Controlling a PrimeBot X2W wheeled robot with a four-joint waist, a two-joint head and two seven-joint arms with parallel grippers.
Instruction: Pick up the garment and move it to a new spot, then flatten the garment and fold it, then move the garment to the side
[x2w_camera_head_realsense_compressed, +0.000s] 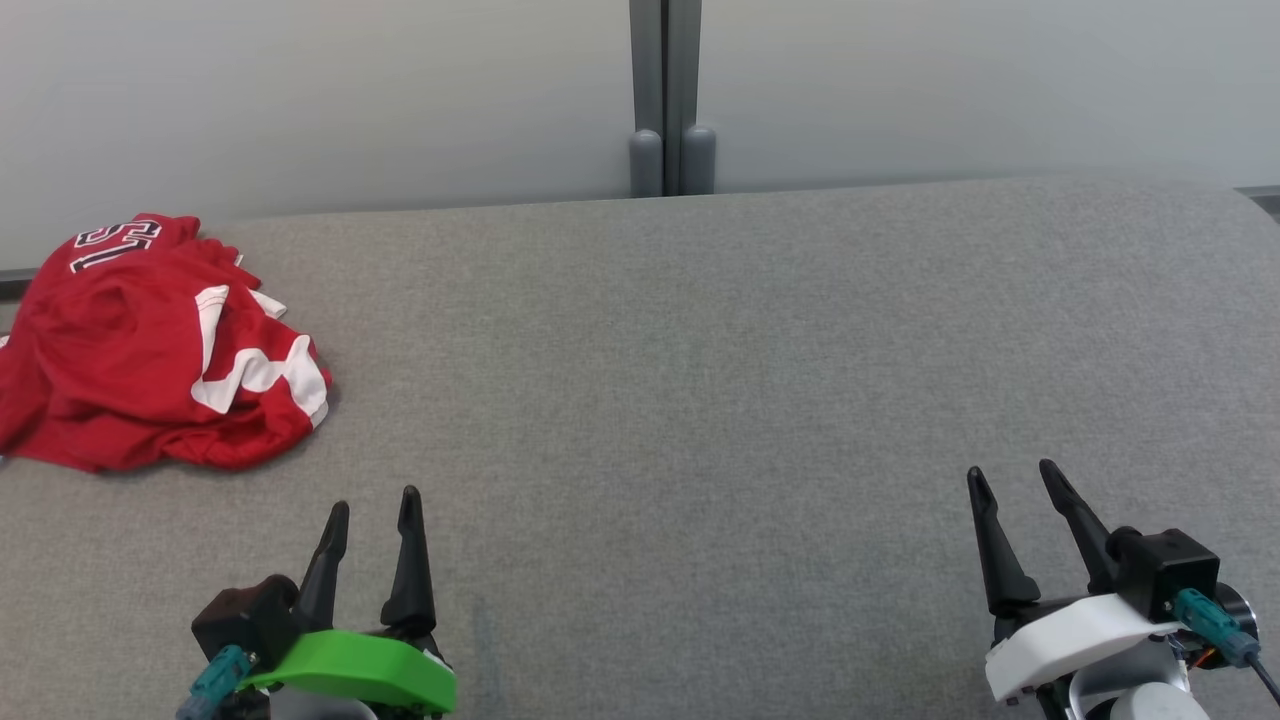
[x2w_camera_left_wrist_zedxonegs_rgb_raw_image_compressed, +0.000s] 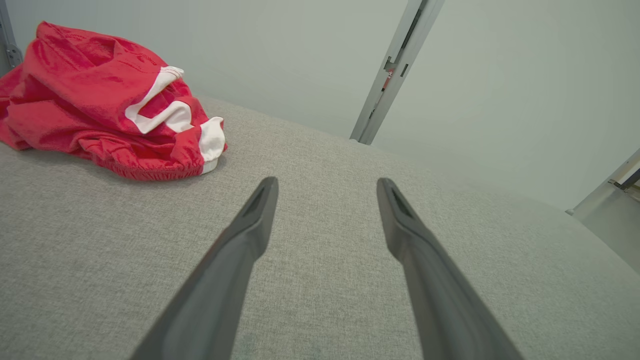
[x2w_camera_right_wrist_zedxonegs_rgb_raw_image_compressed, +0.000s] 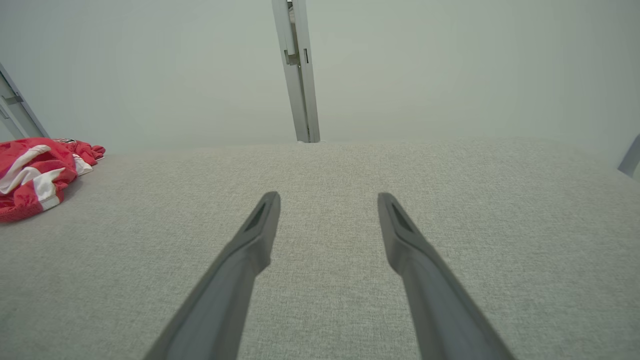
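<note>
- Now my left pincer (x2w_camera_head_realsense_compressed: 374, 498) hovers at the near left of the grey fabric surface (x2w_camera_head_realsense_compressed: 700, 400). Its two dark fingers are spread wide apart with nothing between them.
- My right pincer (x2w_camera_head_realsense_compressed: 1011, 468) sits at the near right, well apart from the left one. Its fingers also stand apart and hold nothing.
- Both pairs of fingers point toward the far edge of the surface.
- The garment (x2w_camera_head_realsense_compressed: 150, 345) lies in a crumpled heap at the far left, resting on the surface. Its left side runs out of my head view.
- It is red with white stripes. Black-and-white lettering shows on a fold at its far side, but I cannot read it.
- My left pincer is the nearer of the two to the garment and is not touching it. A stretch of bare grey fabric lies between them.
- From my right wrist, the heap shows far off at the left edge, with a long run of bare surface between it and my fingers.
- Beyond the far edge stands a pale wall (x2w_camera_head_realsense_compressed: 300, 90), with a grey upright post (x2w_camera_head_realsense_compressed: 665, 100) at about its middle.
</note>
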